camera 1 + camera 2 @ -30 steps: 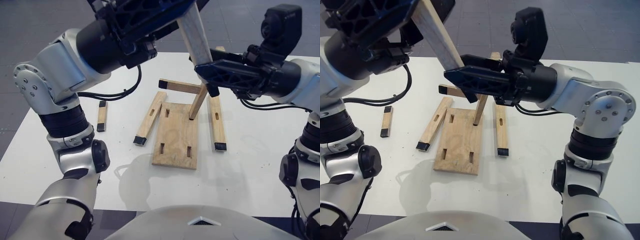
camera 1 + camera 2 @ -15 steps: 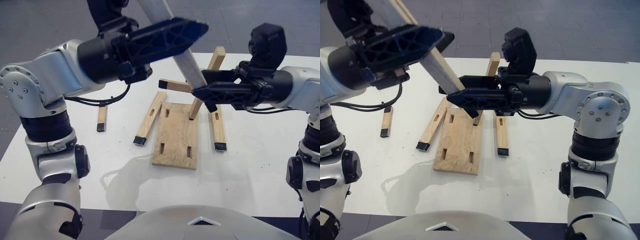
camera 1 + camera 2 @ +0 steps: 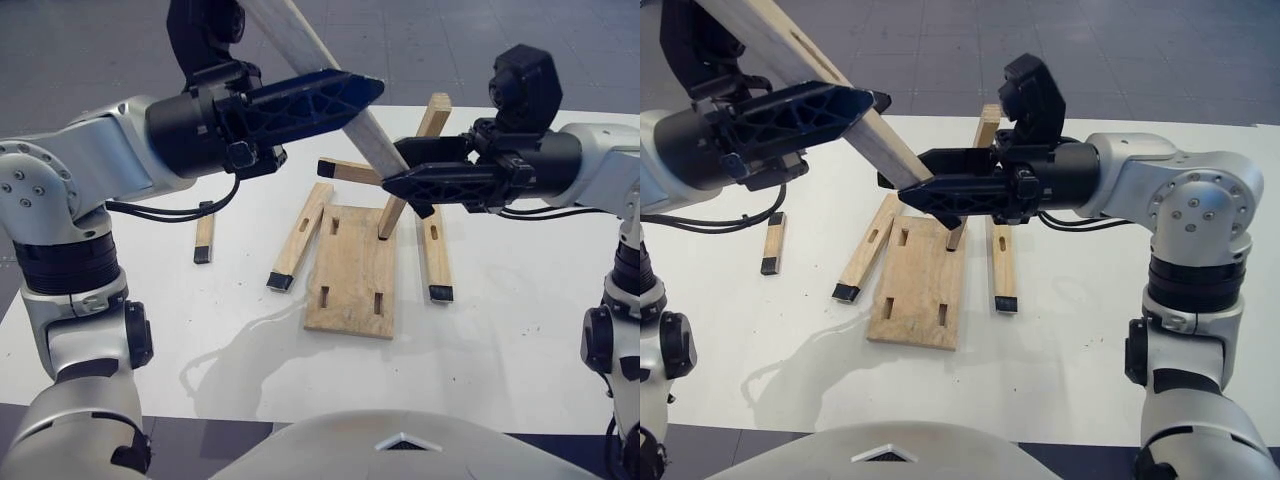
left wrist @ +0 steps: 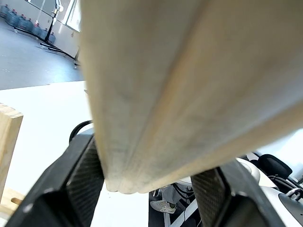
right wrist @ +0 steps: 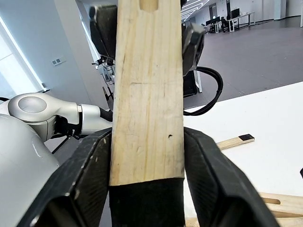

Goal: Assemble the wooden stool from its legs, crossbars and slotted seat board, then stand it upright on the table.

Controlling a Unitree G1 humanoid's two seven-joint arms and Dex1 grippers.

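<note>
Here, a pale wooden leg with a black-capped end slants mid-air at upper centre, clamped by left fingers and right fingers, above the slotted seat board on the white bench; grey tiled floor behind.

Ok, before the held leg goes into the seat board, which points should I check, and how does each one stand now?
1. Both left jaws and right jaws shut on the held leg: ok.
2. The seat board flat on the table, slots facing up: ok.
3. Free slots on the board: ok, three show.
4. The held leg upright over a slot: not ok, it slants in the air.
5. The standing leg fully seated in its slot: cannot tell; it leans.
</note>
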